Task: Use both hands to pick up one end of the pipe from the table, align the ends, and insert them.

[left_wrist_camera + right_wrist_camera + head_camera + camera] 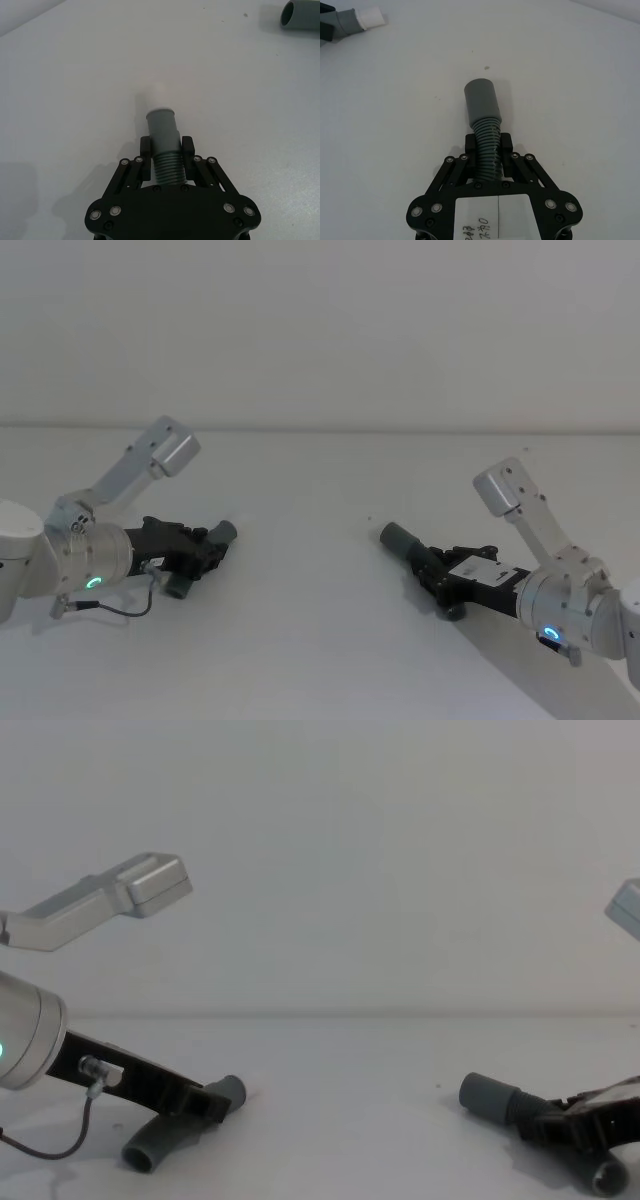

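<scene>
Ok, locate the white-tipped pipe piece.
Robot's left in the head view: the white-tipped piece is clamped in the left claw, across the table from the other piece.

On the table (pixel 320 650), the left pipe piece (pixel 182 585) sits at the left, between the fingers of the left gripper (pixel 210 550). The right pipe piece (pixel 398 538) sits at the right, within the right gripper (pixel 428 568). The left cuff (pixel 232 1090) and right cuff (pixel 485 1097) point toward each other, well apart.
</scene>
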Controlling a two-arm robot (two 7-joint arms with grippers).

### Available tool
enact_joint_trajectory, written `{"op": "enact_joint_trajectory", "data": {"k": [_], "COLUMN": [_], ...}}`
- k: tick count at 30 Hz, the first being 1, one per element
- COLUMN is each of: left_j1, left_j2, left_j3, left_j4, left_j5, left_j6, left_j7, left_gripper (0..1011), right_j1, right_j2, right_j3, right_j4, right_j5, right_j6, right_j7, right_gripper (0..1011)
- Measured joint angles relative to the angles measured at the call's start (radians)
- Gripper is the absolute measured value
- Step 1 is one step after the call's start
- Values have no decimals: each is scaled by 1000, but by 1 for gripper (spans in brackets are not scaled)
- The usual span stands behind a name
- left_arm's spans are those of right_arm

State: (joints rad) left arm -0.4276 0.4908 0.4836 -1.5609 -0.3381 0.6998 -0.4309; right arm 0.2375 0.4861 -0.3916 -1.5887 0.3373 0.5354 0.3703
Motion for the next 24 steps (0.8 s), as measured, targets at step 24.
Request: {"op": "enact_joint_trajectory", "data": {"k": [24], "left_j1": [-9], "left_j2": [16], "left_j3": [4], "left_j4": [-38], "left_j5": [23], "left_j6": [-59], "left_j7": [-21], "left_gripper": [354], "right_j1": [-12], "right_j2": [18], "right_j3": [30], "right_j4": [-5], "right_j5": [21], "right_j6": [-191], "right_j7": [46], "right_gripper": [274]}}
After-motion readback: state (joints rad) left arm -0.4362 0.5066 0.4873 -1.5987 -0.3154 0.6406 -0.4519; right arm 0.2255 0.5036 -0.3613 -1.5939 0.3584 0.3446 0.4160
